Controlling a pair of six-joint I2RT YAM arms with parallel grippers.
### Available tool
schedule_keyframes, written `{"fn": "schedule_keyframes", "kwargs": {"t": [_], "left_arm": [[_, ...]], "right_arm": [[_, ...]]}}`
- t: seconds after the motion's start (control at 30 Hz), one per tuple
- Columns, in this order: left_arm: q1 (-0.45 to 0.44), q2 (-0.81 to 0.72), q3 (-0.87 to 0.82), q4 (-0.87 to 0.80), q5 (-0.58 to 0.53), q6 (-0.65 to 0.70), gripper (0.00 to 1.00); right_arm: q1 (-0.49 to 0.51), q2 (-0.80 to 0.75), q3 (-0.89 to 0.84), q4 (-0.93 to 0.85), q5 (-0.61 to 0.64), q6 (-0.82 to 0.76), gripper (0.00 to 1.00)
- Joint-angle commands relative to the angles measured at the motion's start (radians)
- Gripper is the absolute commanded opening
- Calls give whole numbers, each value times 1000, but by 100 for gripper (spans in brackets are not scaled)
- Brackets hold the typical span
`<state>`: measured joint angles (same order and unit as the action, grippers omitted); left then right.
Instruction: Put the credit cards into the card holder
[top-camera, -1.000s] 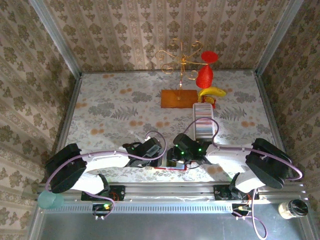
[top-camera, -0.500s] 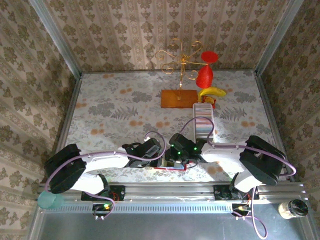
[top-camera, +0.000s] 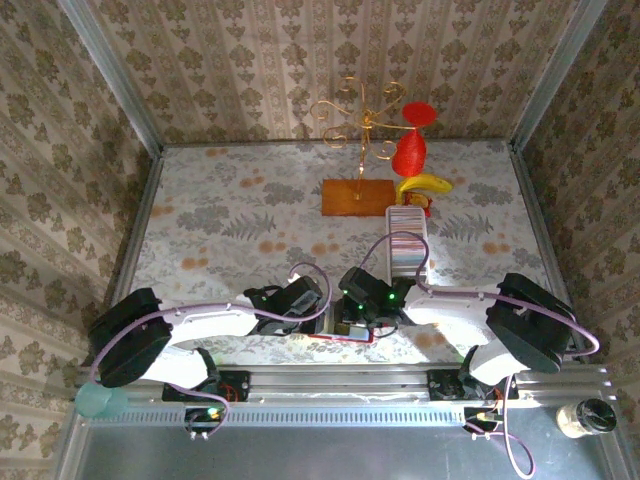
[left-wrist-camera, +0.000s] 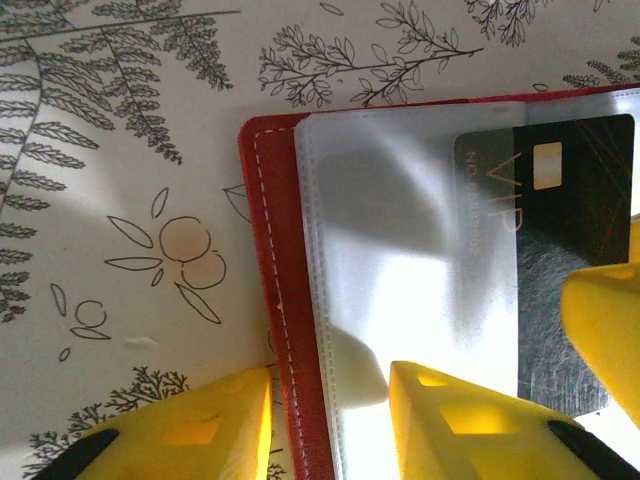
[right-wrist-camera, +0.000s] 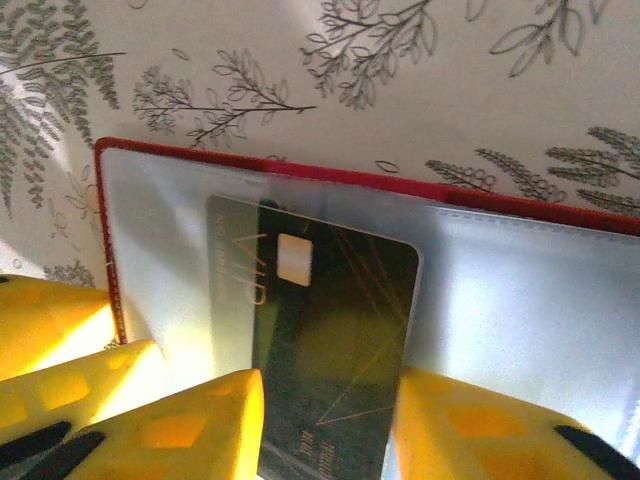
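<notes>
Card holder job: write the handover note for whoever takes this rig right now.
Left claw: open, fingers astride the edge of the red card holder, which lies open flat on the table.
Right claw: closing on a black card, one long edge under the clear pocket.
Other cards: in a row farther back, on the right.
Done: one card partly in.
Left: push it home, release, fetch the rest.

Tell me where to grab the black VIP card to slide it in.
Pinch the black card at its free long edge, coming from that side: its long edge by the VIP lettering points into the card holder.
</notes>
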<state>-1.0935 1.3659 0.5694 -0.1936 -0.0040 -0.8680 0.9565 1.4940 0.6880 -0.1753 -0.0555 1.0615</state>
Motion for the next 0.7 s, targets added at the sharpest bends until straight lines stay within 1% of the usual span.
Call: {"fn": "schedule_keyframes", "kwargs": {"t": [0.0,0.13,0.2,0.43,0.53,0.67], "left_arm": [[-11,-11,-22,-23,4,-16,35],[-14,-13,-25,-18,4,-19,35],[-13,-14,-26,-18,5,-22,35],[-14,-22,-31,-12,5,-29,35],[-14,-24,-33,-10,4,-31,35],[-15,-25,-36,-7,4,-32,35]], "right_arm": [[8,6,8,-51,27,-12,34],[14,33,30,-38,13,-12,28],[20,48,51,-39,9,-17,27],[31,74,92,-20,-2,-23,27],[31,62,87,-53,20,-29,31],[31,27,65,-69,43,-25,30]]}}
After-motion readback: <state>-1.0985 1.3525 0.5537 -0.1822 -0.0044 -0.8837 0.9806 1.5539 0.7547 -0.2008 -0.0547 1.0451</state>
